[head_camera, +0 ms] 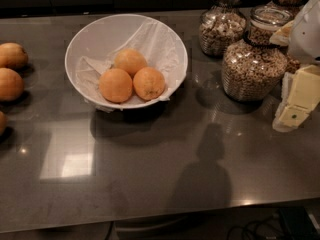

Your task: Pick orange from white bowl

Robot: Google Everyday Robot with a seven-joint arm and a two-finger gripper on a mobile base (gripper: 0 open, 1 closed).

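Grey table stretches nearest me, and my pincer hangs at its right edge, well apart from the fruit; it is wide open. Further back sits the white bowl, paper-lined, holding three fruits that touch. I want the orange at front right, dull and faintly speckled. I would descend from above, clear of the rim and the brighter neighbour.

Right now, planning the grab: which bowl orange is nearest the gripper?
The front-right orange in the white bowl; both others sit farther from the gripper at the frame's right edge.
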